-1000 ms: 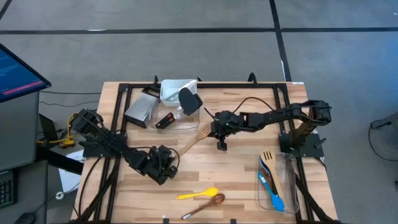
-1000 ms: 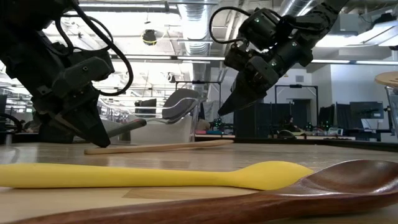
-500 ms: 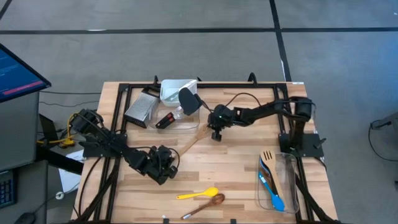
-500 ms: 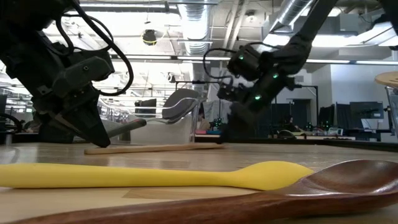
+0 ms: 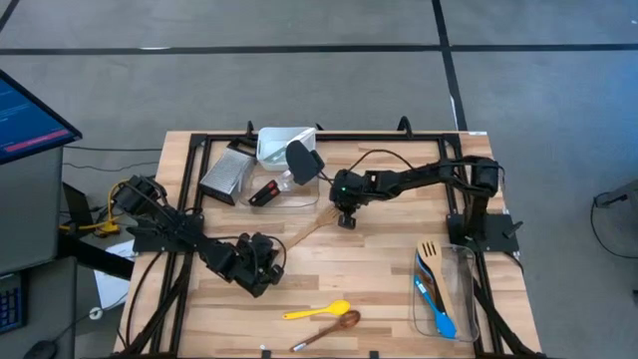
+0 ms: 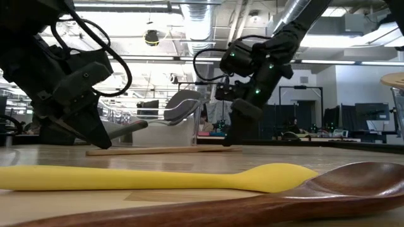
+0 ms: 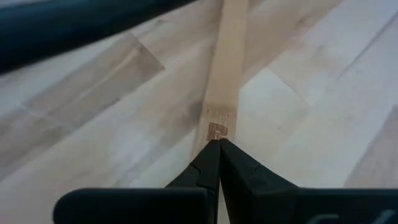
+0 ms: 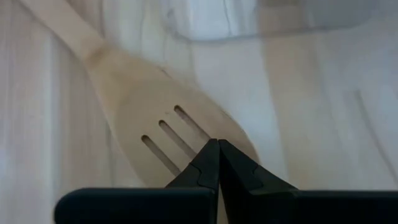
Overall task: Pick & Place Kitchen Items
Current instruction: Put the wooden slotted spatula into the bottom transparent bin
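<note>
Right arm was stretched from its base at the table's right edge across toward centre, wrist bent down, right gripper (image 5: 345,218) pointing at the board right over the head of the wooden slotted turner (image 5: 308,225). Its own wrist camera showed the fingers (image 8: 217,163) pressed together, tips meeting at the edge of the slotted head (image 8: 168,134); nothing pinched between them. From table height the gripper (image 6: 234,140) sat low, tips at or just above the turner's far end; could not tell if they touched. Left arm lay low across the front-left of the table, elbow folded, left gripper (image 5: 261,269) angled down near the turner's handle end. Left wrist camera had its fingers (image 7: 219,167) also closed tip to tip, right at the square end of the handle (image 7: 224,74), holding nothing. The turner lay flat on the table (image 5: 379,269), diagonal, head toward the clear tub (image 5: 289,160) at the back, handle toward the left gripper. That tub held a black spatula (image 5: 301,160) leaning out. Yellow silicone spoon (image 5: 317,310) and dark wooden spoon (image 5: 329,327) lay side by side near the front edge, well apart from both grippers. A second clear tub (image 5: 464,299) on the right side held a blue spoon (image 5: 437,311) and a wooden forked turner (image 5: 430,256). A metal grater (image 5: 225,172) and a small red-and-black item (image 5: 264,192) sat at back left.
</note>
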